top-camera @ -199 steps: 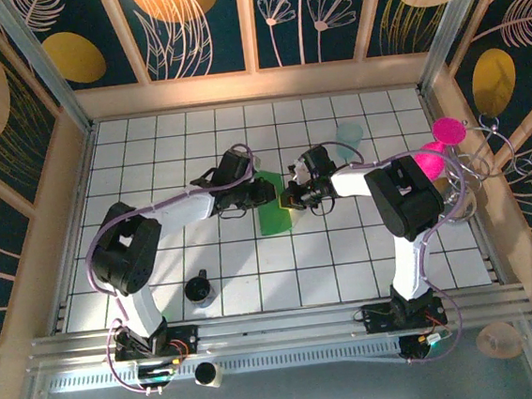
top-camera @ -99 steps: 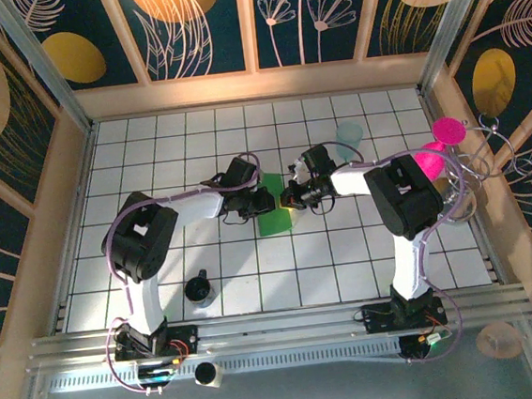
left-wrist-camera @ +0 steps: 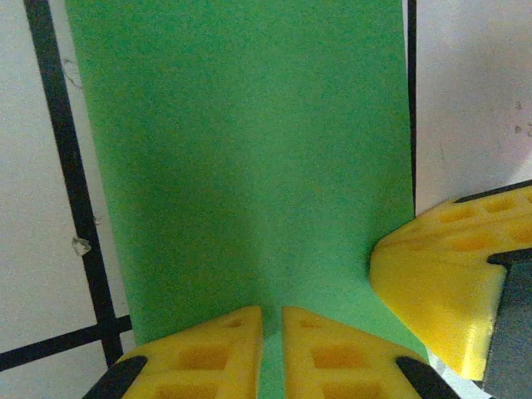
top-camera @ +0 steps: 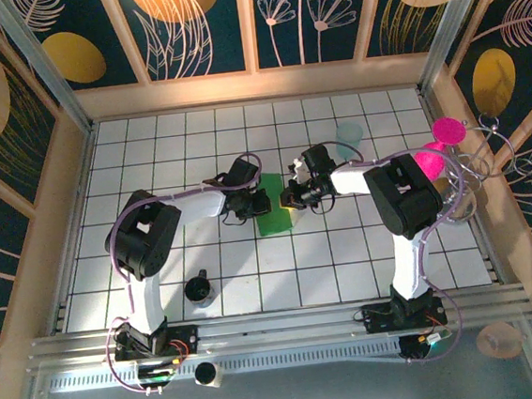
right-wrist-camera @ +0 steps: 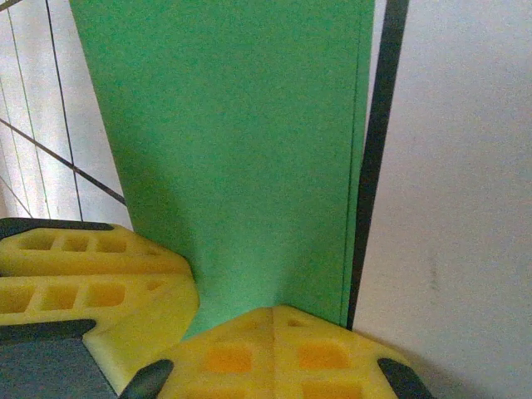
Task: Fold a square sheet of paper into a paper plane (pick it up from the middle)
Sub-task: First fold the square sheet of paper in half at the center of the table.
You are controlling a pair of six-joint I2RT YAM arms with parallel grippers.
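Moved since a second ago: the left arm's elbow has swung in toward the centre, and its wrist sits a little closer to the sheet. The sheet is in about the same spot.

1. Square sheet of paper (top-camera: 273,220): bright green, lying mid-table (top-camera: 148,145) as an upright strip between the two grippers. In the right wrist view its right edge (right-wrist-camera: 359,166) shows two layers slightly offset, running just beside a black grid line. In the left wrist view its left edge lies near one grid line and its right edge along another.
2. Left gripper (top-camera: 259,200): at the sheet's left side. Its fingers (left-wrist-camera: 332,353) are drawn almost together with only a thin slit between them. The green paper lies flat under that slit, with no raised fold pinched.
3. Right gripper (top-camera: 289,197): at the sheet's right side, just beside the left one. Its fingers (right-wrist-camera: 283,353) are clenched with no gap. They meet the paper's right side, but I cannot tell whether paper is caught between them.
4. Room to move: open white tiles lie beyond the sheet toward the far wall, and more on the near side toward the arm bases.
5. Pale teal cup (top-camera: 349,135): far-right of the grippers, apart from the sheet.
6. Small dark cup (top-camera: 198,289): near-left, well apart from the sheet and close to the left arm's upright link.
7. Pink items (top-camera: 447,130): at the right rim.
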